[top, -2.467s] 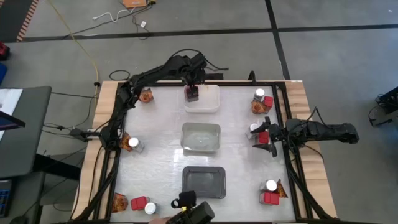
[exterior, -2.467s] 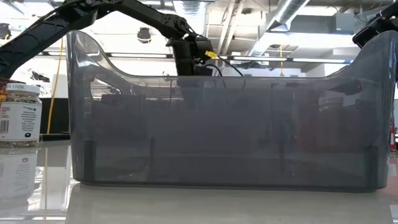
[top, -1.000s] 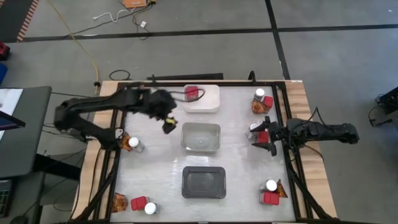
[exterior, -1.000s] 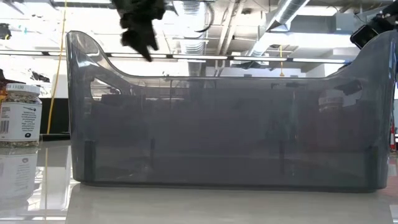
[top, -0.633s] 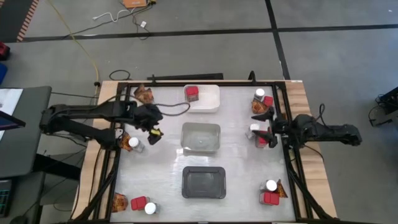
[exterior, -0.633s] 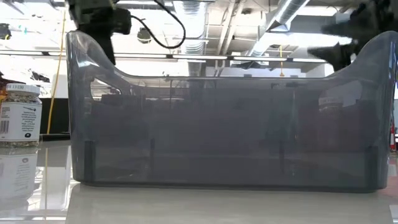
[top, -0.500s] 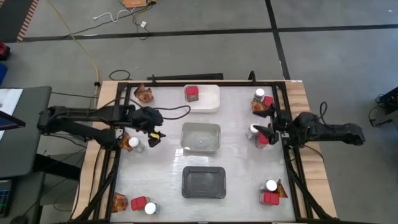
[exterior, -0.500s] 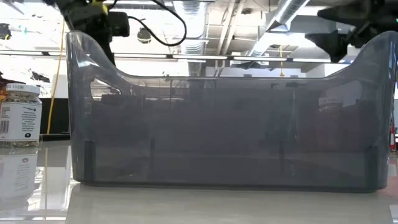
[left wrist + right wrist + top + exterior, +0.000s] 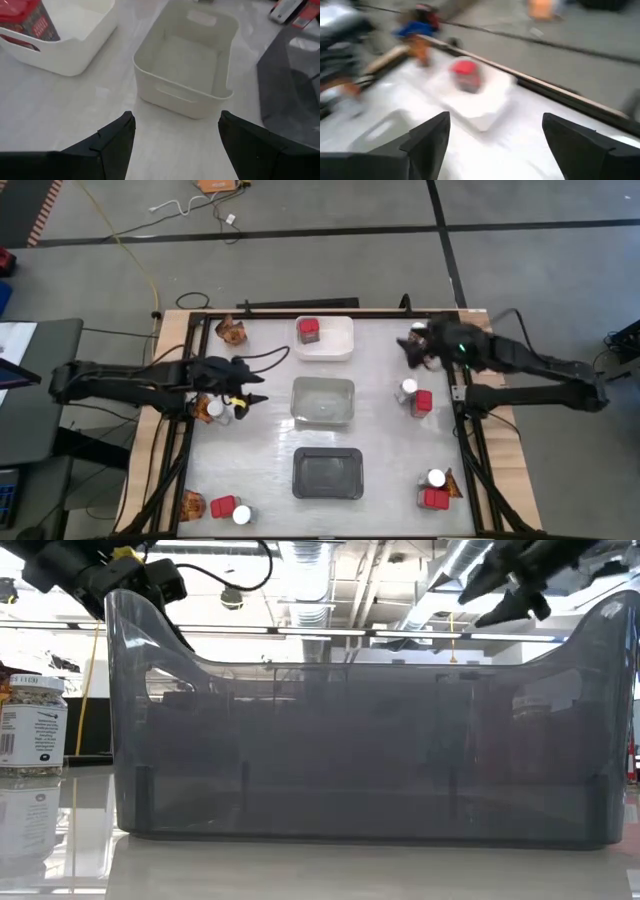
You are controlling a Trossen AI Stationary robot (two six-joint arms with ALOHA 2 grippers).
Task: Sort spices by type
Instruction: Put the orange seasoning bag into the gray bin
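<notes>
One red container (image 9: 309,330) stands in the white tray (image 9: 338,345); it also shows in the left wrist view (image 9: 27,20). My left gripper (image 9: 248,392) hovers open and empty beside a white-lidded jar (image 9: 210,408) and an orange packet at the table's left side. In its wrist view (image 9: 175,145) it faces the clear tray (image 9: 185,60). My right gripper (image 9: 408,348) is open and empty above the far right corner, where it hides the spices beneath it. A jar (image 9: 405,389) and a red container (image 9: 422,402) stand on the table just nearer.
The dark grey tray (image 9: 327,472) sits at the near middle and fills the low view (image 9: 360,750). An orange packet (image 9: 232,332) lies at the far left. Spice clusters stand at the near left (image 9: 222,507) and near right (image 9: 434,488) corners. A jar (image 9: 30,725) stands left of the grey tray.
My left gripper has moved from the white tray toward the table's left edge and well nearer, ending by the left-side jar. My right gripper has lifted away from the mid-right jar and red container and swung toward the far edge, over the far right cluster.
</notes>
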